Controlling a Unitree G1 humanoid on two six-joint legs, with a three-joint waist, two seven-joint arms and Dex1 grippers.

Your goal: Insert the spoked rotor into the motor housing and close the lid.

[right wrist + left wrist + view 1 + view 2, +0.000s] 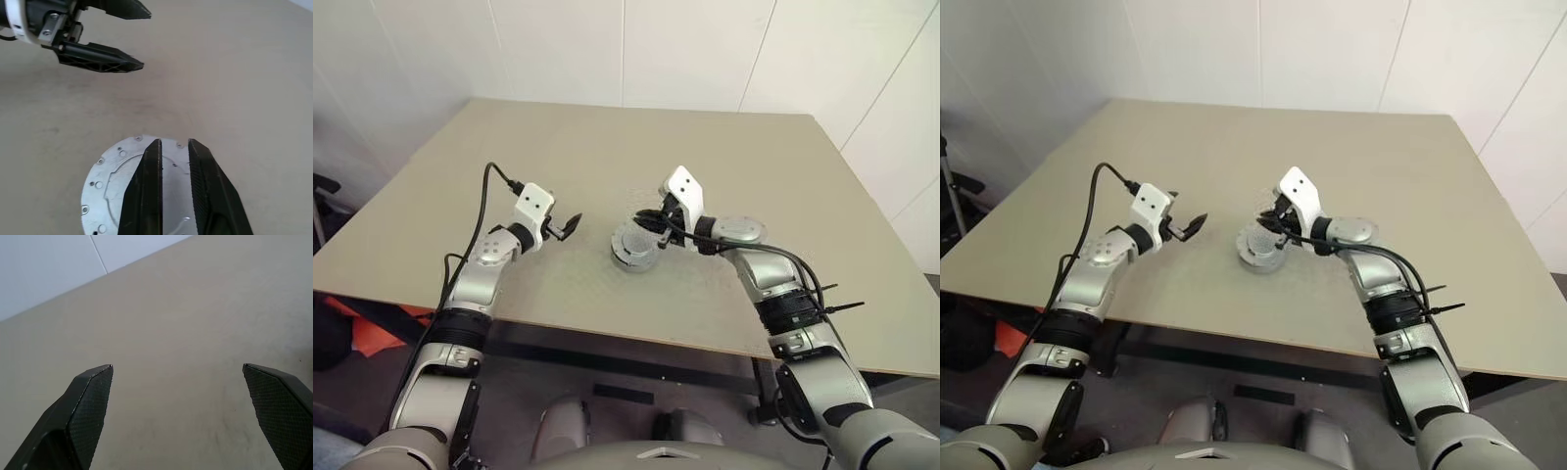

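Beige tabletop [607,157] under white walls, and near its middle sits the motor housing [631,257] with the lid [110,183] lying flat across its top, a pale disc dotted with small holes. Directly above that lid hangs the right gripper [173,143], fingers narrow with a slim gap, gripping nothing. So the right arm is nearer by far. Off to the housing's left, well apart, the left gripper [570,227] gapes wide and empty.
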